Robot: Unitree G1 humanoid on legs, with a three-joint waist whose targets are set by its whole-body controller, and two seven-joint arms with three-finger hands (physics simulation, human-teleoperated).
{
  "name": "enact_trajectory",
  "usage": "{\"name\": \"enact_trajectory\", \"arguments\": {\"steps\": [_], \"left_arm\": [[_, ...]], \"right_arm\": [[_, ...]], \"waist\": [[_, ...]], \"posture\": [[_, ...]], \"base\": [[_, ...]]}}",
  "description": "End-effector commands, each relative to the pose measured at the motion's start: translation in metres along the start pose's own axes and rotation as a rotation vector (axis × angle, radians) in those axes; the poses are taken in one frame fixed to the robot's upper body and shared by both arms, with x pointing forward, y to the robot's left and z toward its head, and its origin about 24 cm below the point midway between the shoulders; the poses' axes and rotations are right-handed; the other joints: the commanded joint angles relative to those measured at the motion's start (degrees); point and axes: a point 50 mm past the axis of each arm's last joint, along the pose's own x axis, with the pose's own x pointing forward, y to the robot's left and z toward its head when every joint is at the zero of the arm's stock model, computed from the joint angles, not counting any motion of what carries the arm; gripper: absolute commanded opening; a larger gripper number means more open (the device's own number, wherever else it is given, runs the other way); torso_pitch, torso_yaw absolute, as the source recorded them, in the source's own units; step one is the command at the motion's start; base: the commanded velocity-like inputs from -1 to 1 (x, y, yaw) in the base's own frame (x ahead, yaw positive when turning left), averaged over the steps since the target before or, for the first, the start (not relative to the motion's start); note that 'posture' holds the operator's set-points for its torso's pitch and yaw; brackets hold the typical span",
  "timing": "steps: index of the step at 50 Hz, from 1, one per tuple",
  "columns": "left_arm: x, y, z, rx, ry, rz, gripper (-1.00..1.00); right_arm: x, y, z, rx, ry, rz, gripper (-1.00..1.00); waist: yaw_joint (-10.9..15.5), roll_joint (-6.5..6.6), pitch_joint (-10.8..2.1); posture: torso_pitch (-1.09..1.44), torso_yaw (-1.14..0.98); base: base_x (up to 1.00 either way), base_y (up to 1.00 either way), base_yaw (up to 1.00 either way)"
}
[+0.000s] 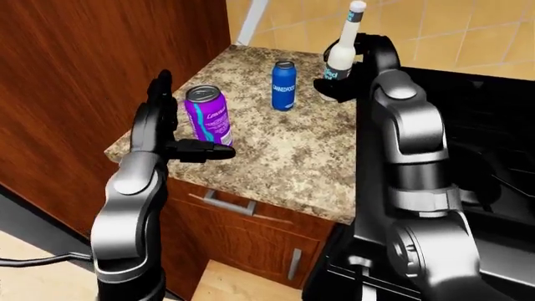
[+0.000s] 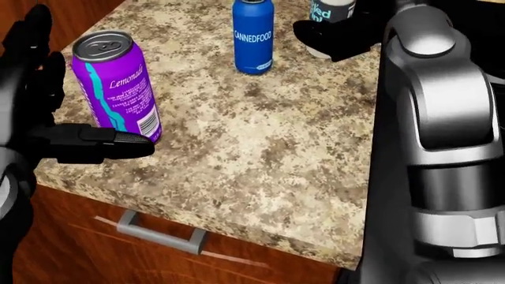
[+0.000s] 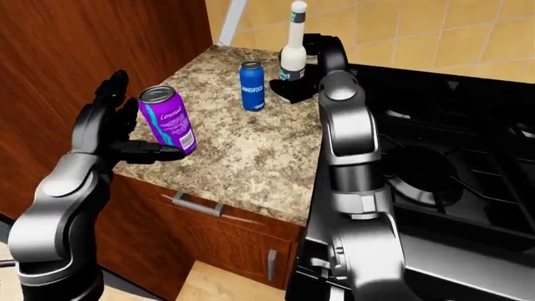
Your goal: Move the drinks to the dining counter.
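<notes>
A purple lemonade can (image 2: 118, 89) stands upright near the left edge of the granite counter (image 2: 260, 148). My left hand (image 3: 125, 128) is open beside it, fingers raised on its left and thumb stretched along its base, not closed round it. A blue can (image 2: 253, 38) labelled canned food stands further up the counter. To its right, at the counter's edge by the stove, is a white bottle (image 1: 343, 53) with a tall neck. My right hand (image 1: 355, 66) is shut on it, fingers wrapped behind it and thumb at its base. The head view cuts off the bottle's upper part.
A black stove (image 3: 434, 157) with burner grates adjoins the counter on the right. A tall wooden cabinet side (image 1: 83, 63) rises on the left. Below the counter is a wooden drawer with a grey handle (image 2: 158, 236). A tiled wall (image 1: 451, 31) stands behind.
</notes>
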Motion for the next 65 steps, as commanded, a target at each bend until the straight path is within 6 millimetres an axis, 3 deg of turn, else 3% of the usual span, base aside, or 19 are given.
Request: {"name": "enact_trajectory", "arguments": {"steps": [1, 28, 29, 30, 31, 32, 35, 45, 56, 58, 59, 60, 62, 63, 65], "left_arm": [[-0.001, 0.001, 0.015, 0.012, -0.091, 0.018, 1.00], [0.028, -0.018, 0.005, 0.024, -0.056, -0.018, 1.00], [0.029, -0.018, 0.004, 0.023, -0.053, -0.016, 0.63], [0.029, -0.018, 0.003, 0.022, -0.052, -0.016, 0.46], [0.029, -0.019, 0.002, 0.022, -0.050, -0.016, -0.07], [0.029, -0.019, 0.001, 0.023, -0.048, -0.014, -0.44], [0.029, -0.018, -0.001, 0.021, -0.046, -0.011, -0.99], [0.021, -0.013, 0.009, 0.010, -0.064, -0.011, -1.00], [0.005, -0.010, 0.055, 0.008, -0.135, -0.029, -1.00], [0.004, -0.011, 0.058, 0.009, -0.140, -0.031, -1.00], [0.003, -0.010, 0.060, 0.008, -0.143, -0.031, -1.00], [0.003, -0.011, 0.061, 0.008, -0.145, -0.032, -1.00], [0.001, -0.011, 0.063, 0.008, -0.149, -0.036, -1.00], [0.001, -0.012, 0.063, 0.008, -0.149, -0.036, -1.00], [0.000, -0.013, 0.062, 0.007, -0.148, -0.040, -1.00]], "right_arm": [[-0.004, -0.005, 0.027, 0.006, -0.110, -0.020, -1.00], [-0.010, -0.009, 0.028, 0.014, -0.121, -0.019, -1.00], [-0.011, -0.010, 0.028, 0.015, -0.121, -0.019, -1.00], [-0.011, -0.010, 0.027, 0.015, -0.122, -0.019, -1.00], [-0.011, -0.010, 0.027, 0.014, -0.122, -0.018, -1.00], [-0.011, -0.010, 0.027, 0.015, -0.122, -0.017, -1.00], [-0.012, -0.010, 0.026, 0.015, -0.122, -0.016, -1.00], [-0.015, -0.008, 0.023, 0.006, -0.122, 0.001, -1.00], [-0.028, -0.009, 0.023, -0.035, -0.085, 0.051, -1.00], [-0.029, -0.009, 0.025, -0.037, -0.087, 0.053, -1.00], [-0.029, -0.009, 0.025, -0.036, -0.086, 0.054, -1.00], [-0.029, -0.009, 0.024, -0.037, -0.086, 0.055, -1.00], [-0.031, -0.009, 0.025, -0.038, -0.086, 0.057, -1.00], [-0.031, -0.009, 0.025, -0.039, -0.086, 0.057, -1.00], [-0.032, -0.009, 0.025, -0.045, -0.087, 0.061, -1.00]], "waist": [[0.0, 0.06, -1.69], [0.1, -0.22, -1.73], [0.1, -0.23, -1.74], [0.1, -0.23, -1.75], [0.1, -0.24, -1.76], [0.0, -0.24, -1.77], [0.0, -0.24, -1.77], [0.0, -0.15, -1.74], [-0.1, -0.13, -1.32], [-0.5, 0.40, -2.35], [-0.7, 0.42, -3.97], [-0.7, 0.05, -4.02], [-0.6, -1.65, -2.89], [-0.9, -2.56, -3.00], [-0.8, -3.05, -3.22]], "posture": [[0.00, 0.00], [0.00, 0.00], [0.00, 0.00], [0.00, 0.00], [0.00, 0.00], [0.00, 0.00], [0.00, 0.00], [0.00, 0.00], [0.00, 0.00], [0.00, 0.00], [0.00, 0.00], [0.00, 0.00], [0.00, 0.00], [0.00, 0.00], [0.00, 0.00]], "base": [[0.00, 0.00, 0.00], [0.00, 0.00, 0.00], [0.00, 0.00, 0.00], [0.00, 0.00, 0.00], [0.00, 0.00, 0.00], [0.00, 0.00, 0.00], [0.00, 0.00, 0.00], [0.00, 0.00, 0.00], [0.00, 0.00, 0.00], [-0.36, 0.00, 0.00], [-0.80, 0.07, 0.00], [-0.84, 0.08, 0.00], [-0.95, 0.09, 0.00], [-1.00, 0.10, 0.00], [-1.00, 0.11, 0.00]]}}
